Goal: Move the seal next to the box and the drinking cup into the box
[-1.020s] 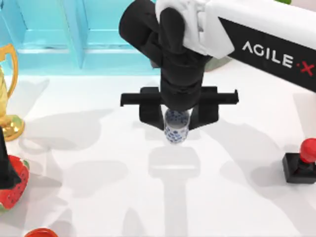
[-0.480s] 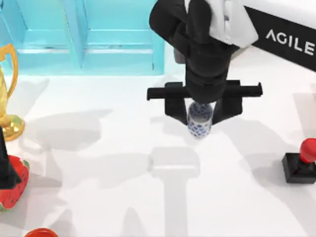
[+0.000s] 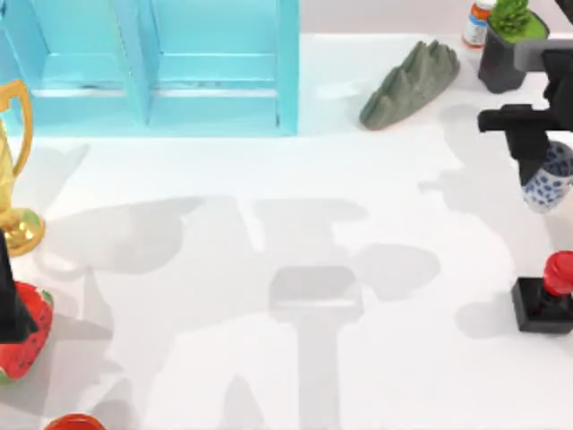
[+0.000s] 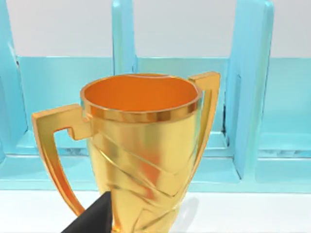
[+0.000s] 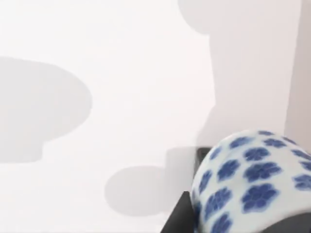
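Observation:
The drinking cup [image 3: 543, 192], white with blue flowers, hangs above the table at the far right edge, and my right gripper [image 3: 548, 176] is shut on it. In the right wrist view the cup [image 5: 252, 179] sits close up beside a black finger [image 5: 179, 217]. The seal [image 3: 544, 296], a black base with a red knob, stands upright on the table just in front of the held cup. The turquoise box [image 3: 152, 72] stands at the back left, far from both. My left arm [image 3: 9, 296] is parked at the left edge.
A gold trophy [image 3: 13, 170] [image 4: 141, 145] stands at the left edge, with a red strawberry-like object [image 3: 25, 336] in front of it. At the back right are a grey rock [image 3: 412, 81], a black plant pot [image 3: 503, 54] and a small bottle [image 3: 479, 22].
My right gripper has carried the cup from the middle of the table to the far right edge. The seal has not moved.

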### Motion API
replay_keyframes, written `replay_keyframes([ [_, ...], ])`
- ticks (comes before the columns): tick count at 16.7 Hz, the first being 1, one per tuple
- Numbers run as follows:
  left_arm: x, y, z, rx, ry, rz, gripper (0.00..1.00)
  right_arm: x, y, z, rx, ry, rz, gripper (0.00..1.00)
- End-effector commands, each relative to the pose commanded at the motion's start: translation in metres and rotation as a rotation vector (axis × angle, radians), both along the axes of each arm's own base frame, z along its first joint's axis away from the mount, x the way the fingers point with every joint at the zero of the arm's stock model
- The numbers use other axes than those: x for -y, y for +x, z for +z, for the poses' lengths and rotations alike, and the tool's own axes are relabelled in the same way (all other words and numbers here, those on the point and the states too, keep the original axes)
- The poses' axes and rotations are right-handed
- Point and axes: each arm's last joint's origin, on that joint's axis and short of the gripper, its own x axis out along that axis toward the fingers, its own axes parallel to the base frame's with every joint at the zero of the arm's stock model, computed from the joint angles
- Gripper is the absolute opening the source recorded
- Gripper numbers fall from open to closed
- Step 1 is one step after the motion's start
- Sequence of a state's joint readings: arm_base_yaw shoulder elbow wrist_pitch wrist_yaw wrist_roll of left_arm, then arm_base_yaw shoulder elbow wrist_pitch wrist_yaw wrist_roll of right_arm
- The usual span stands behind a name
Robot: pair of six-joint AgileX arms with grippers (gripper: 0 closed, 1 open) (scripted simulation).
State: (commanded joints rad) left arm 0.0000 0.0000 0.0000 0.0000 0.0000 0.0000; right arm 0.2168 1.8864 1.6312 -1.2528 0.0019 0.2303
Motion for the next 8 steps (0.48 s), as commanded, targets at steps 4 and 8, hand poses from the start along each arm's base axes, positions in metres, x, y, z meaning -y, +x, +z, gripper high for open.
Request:
replay_keyframes([
  [4,0.0,0.0,0.0,0.0,0.0,0.0,1.0,0.059,-0.016,-0.002,-0.013,0.0,0.03,0.0],
  [8,0.0,0.0,0.0,0.0,0.0,0.0,1.0,0.137,-0.047,-0.009,-0.031,0.021,0.044,0.0],
])
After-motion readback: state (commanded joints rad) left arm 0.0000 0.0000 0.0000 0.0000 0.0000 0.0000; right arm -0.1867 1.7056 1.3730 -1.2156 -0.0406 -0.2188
